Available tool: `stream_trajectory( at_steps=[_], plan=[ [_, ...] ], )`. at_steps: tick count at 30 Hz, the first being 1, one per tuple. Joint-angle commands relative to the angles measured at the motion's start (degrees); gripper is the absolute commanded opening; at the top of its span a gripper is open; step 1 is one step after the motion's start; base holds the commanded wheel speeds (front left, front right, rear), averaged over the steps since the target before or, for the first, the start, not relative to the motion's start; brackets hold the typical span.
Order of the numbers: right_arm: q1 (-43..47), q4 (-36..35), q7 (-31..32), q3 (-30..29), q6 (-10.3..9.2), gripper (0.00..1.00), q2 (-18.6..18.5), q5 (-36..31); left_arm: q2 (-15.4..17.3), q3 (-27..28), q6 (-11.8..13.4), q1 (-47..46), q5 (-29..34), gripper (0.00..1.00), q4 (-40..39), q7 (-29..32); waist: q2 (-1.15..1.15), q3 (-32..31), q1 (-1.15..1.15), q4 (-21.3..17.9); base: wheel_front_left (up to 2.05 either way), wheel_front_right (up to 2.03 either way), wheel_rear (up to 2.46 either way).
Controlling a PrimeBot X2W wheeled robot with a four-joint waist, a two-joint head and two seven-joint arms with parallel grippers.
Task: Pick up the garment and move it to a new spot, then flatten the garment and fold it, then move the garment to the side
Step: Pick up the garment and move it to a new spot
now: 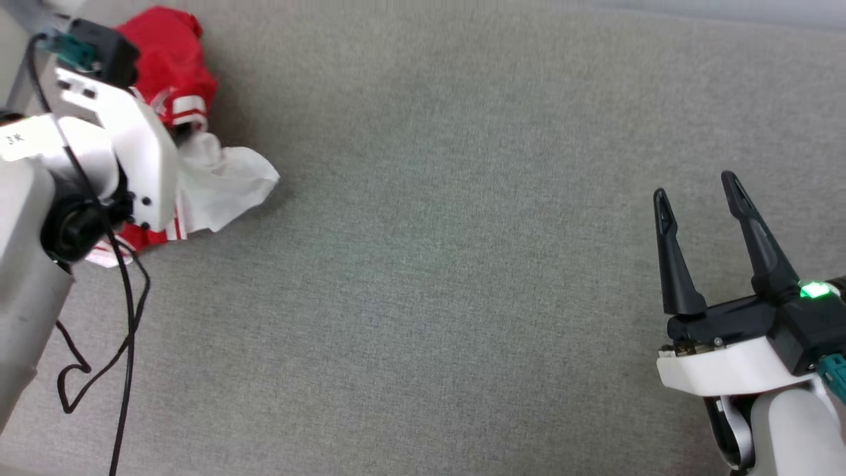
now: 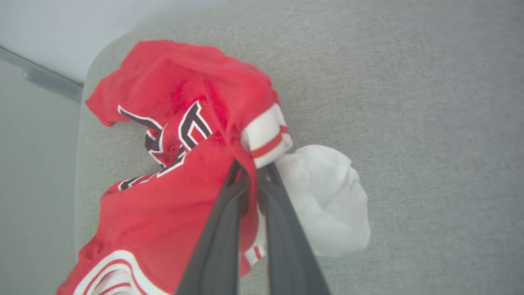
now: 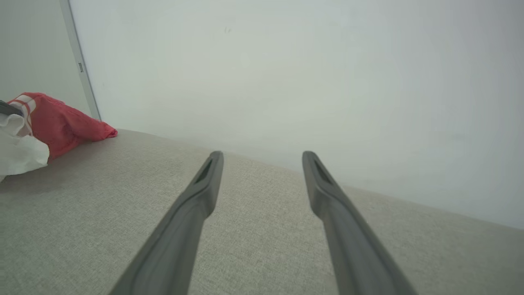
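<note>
The garment (image 1: 173,73) lies crumpled at the far left of the grey surface, red with a white sleeve spilling toward the middle. The left wrist view shows the garment (image 2: 172,123) bunched up, with black white-outlined lettering and a striped white cuff. My left gripper (image 2: 251,172) is shut on a red fold of it just below that cuff. In the head view my left arm's white wrist covers part of the cloth and its fingers are hidden. My right gripper (image 1: 697,192) stands open over bare surface at the lower right. The right wrist view shows the garment (image 3: 53,123) at its left edge and the right gripper (image 3: 262,157) open.
A grey fabric surface (image 1: 449,264) spans the view; its rounded corner (image 2: 88,78) lies beside the garment. A pale wall (image 3: 286,73) rises behind the far edge. A black cable (image 1: 125,317) hangs from my left arm at the lower left.
</note>
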Motion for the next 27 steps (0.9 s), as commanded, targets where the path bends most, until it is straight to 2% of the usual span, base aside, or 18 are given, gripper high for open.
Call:
stream_trajectory(
  at_steps=[1,4,12,19,27],
  plan=[
    [0.9,0.2,-0.1,-0.2,-0.04,1.0,0.4,0.6,0.4,-1.0,0.0,-0.7,-0.4,0.0,-2.0,0.1,0.0,-2.5,0.0,-0.4,0.0,0.0,0.0],
    [1.7,0.6,-0.1,-0.4,-0.04,1.0,0.8,0.9,1.3,-3.8,0.0,-1.2,-0.1,0.0,-6.6,0.4,0.0,-4.2,0.0,-1.4,0.0,0.0,0.0],
    [2.5,0.9,-0.1,-0.7,-0.04,1.0,1.2,2.0,0.1,-11.3,0.0,-2.8,-0.1,0.0,-17.1,2.3,0.0,-6.7,0.0,-7.3,0.0,0.0,0.0],
    [1.4,0.6,-0.1,-0.6,-0.04,1.0,1.3,4.5,-4.3,-19.2,0.0,-6.8,-0.9,0.0,-19.8,2.0,0.0,-5.5,0.0,-14.4,0.0,0.0,0.0],
    [-0.7,0.3,-0.1,-0.8,-0.04,1.0,1.3,6.6,-11.3,-30.2,0.0,-14.2,-2.6,0.0,-16.1,-0.9,0.0,-1.5,0.0,-22.2,0.0,0.0,0.0]
  ],
)
